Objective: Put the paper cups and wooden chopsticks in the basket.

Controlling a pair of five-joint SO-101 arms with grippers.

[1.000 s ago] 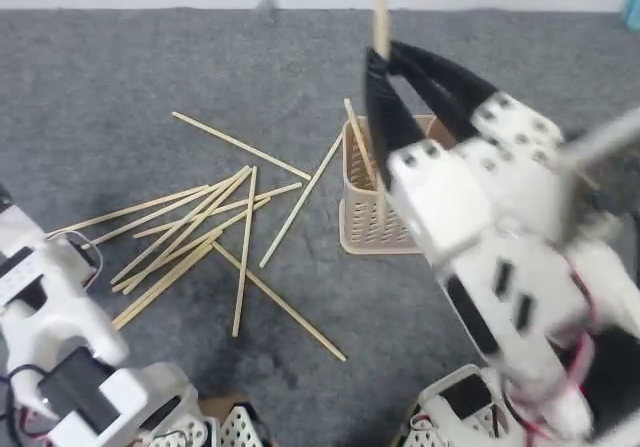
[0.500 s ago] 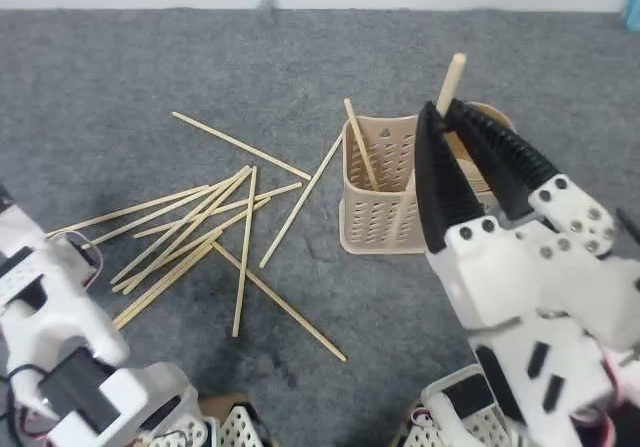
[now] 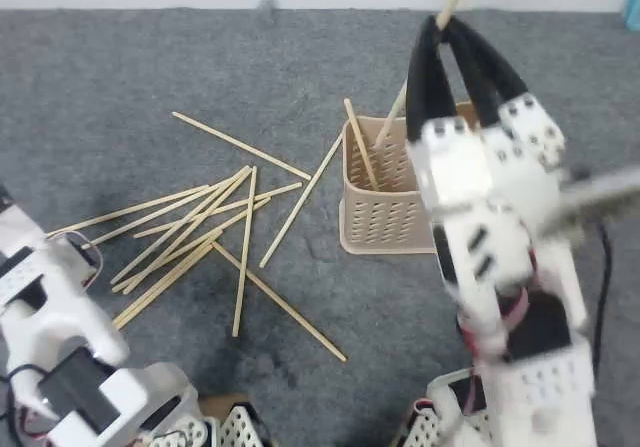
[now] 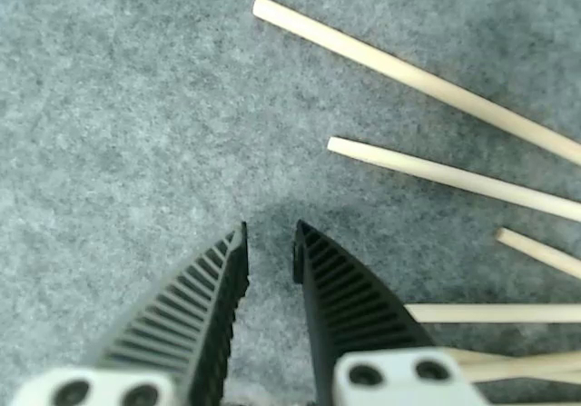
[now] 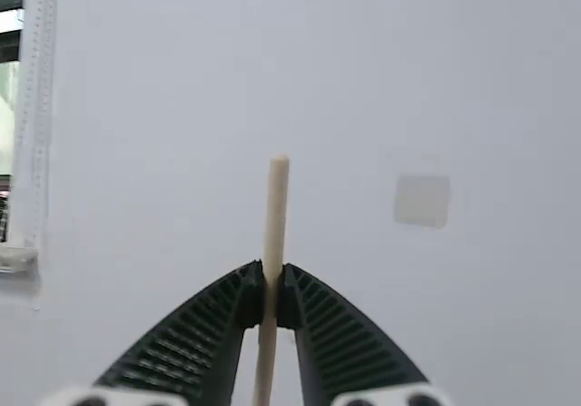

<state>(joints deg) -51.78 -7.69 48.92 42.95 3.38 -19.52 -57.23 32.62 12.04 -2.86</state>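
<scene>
The right gripper (image 3: pixel 442 27) has its fingers closed on a tilted chopstick (image 3: pixel 451 3) whose lower end is still above the basket (image 3: pixel 383 222). The left gripper (image 4: pixel 270 238), fingers slightly apart, hangs over the grey bench (image 3: pixel 120 77) beside the loose chopsticks (image 3: pixel 200 227).

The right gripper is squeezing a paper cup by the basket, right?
Not a paper cup. The right gripper is squeezing a wooden chopstick by the basket. The right wrist view shows the thin stick pinched between its jaws.
</scene>
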